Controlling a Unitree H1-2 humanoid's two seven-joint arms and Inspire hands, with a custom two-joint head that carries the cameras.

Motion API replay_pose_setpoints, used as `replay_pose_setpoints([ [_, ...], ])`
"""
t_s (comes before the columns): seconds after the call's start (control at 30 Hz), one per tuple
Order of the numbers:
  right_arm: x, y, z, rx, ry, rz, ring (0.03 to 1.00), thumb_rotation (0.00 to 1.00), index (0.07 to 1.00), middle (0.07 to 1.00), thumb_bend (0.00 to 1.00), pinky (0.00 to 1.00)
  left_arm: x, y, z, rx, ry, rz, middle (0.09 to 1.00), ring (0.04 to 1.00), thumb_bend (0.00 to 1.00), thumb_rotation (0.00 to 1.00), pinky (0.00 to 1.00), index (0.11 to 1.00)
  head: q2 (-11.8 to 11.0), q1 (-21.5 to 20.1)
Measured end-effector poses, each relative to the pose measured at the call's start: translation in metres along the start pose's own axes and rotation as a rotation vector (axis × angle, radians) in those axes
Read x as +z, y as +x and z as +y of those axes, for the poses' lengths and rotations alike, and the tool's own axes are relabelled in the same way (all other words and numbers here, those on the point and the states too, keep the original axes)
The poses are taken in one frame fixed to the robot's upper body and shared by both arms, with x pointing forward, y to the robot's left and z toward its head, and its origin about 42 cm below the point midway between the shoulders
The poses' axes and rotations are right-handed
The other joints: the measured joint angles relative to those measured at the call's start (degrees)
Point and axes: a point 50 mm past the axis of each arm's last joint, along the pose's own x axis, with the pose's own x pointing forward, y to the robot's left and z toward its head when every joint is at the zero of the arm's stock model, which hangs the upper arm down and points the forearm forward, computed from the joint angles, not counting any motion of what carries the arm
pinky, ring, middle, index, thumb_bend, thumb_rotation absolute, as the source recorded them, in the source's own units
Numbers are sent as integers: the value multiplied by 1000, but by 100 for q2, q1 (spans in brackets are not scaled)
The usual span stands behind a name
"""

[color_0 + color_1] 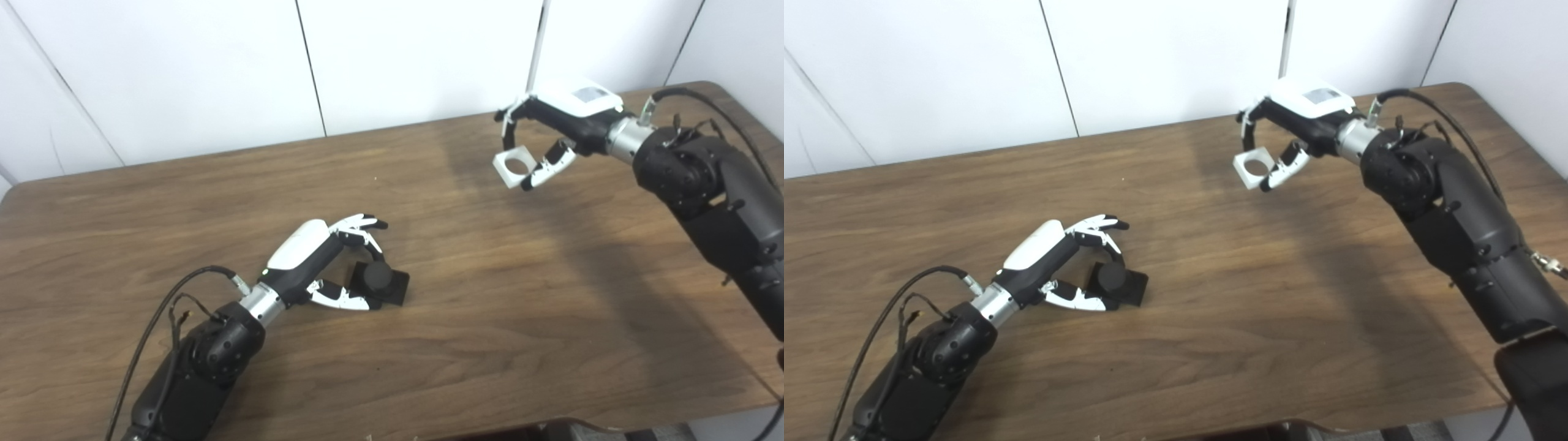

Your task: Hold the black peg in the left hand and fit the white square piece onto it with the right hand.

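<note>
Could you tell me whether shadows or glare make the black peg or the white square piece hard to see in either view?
Left eye view: the black peg blends into its dark base, edges soft. Right eye view: the white square piece stands out clearly; a broad dim shadow band crosses the table; no glare.

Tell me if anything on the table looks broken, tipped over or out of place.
Nothing stands out. The black peg sits upright on the table with the left hand around it, and the right hand holds the white square piece in the air, intact.
</note>
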Motion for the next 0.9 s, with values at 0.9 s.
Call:
replay_pose_setpoints([
  [0.9, 62, -1, -23, -79, 21, -283, 806, 142, 478, 768, 519, 675, 9, 14, -6, -7, -1, 0, 876, 932, 523, 68, 787, 492, 105, 932],
])
